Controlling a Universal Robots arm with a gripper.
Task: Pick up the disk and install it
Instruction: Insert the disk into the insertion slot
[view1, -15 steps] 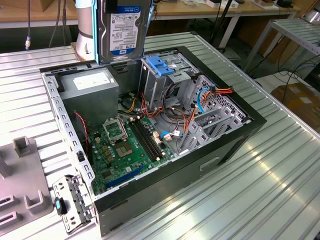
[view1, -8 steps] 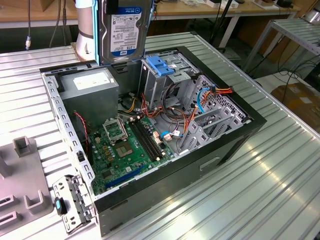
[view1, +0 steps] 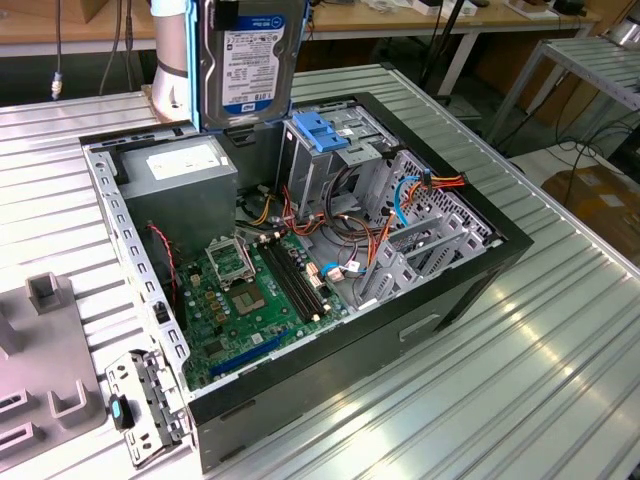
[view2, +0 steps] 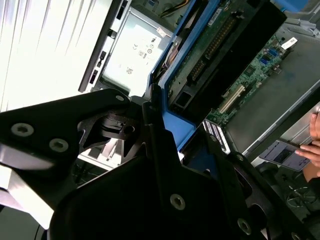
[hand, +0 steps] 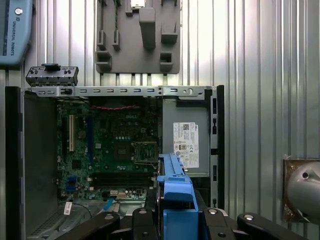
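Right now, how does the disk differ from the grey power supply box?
The disk is held upright by the gripper above the computer case; the power supply box sits inside it. The disk is smaller and flatter than the box. The disk has blue side rails; the box has none. Both are grey metal with a white label.

- Ribbed metal table (view1: 560, 330): silver slats, strong glare patches.
- Behind table: wooden workbench (view1: 400, 22) w/ dark cables (view1: 124, 40) hanging in front.
- Off table's far corner, the exterior view's right: 2nd slatted bench (view1: 595, 58); cardboard box (view1: 600, 200) on pale floor (view1: 530, 150) nearby.
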